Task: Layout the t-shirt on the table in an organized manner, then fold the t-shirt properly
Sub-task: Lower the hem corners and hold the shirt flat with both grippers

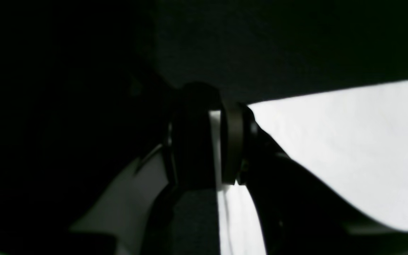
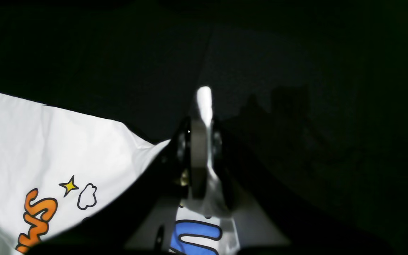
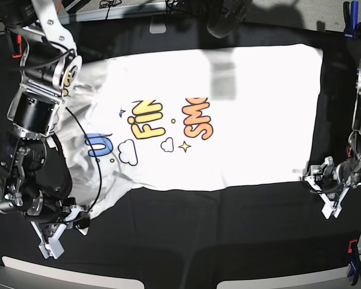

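Table (image 3: 186, 232): broad, black cloth covering, running out past the t-shirt on the near side in the base view.

T-shirt (image 3: 259, 120): white, spread wide across the table, printed face partly showing. Its right side in the base view lies fairly flat; the left side is rumpled, with creases running toward the near left corner. Yellow and orange lettering is cut off along a straight line, plain white cloth beyond it (a grey, shadow-like patch sits up there too).

Right hand (image 2: 207, 145): at the near left part of the shirt in the base view, fingers together and clamped on a gathered pinch of cloth. A white tip pokes out beyond the fingertips, and folds hang below them.

Left hand (image 1: 220, 145): at the near right corner of the shirt in the base view, part open at its edge; a narrow white strip shows between the dark fingers (murky down there, but the strip is clear).

Lettering, base view: orange letters (image 3: 197, 120) beside yellow letters (image 3: 147, 120), blue letter (image 3: 98, 144) farther left.

Smaller marks: outlined clouds (image 3: 127, 152) and a yellow star (image 3: 184, 146) below the words. A blue clip (image 3: 350, 18) is at the far right, a red clip (image 3: 353, 245) at the near right.
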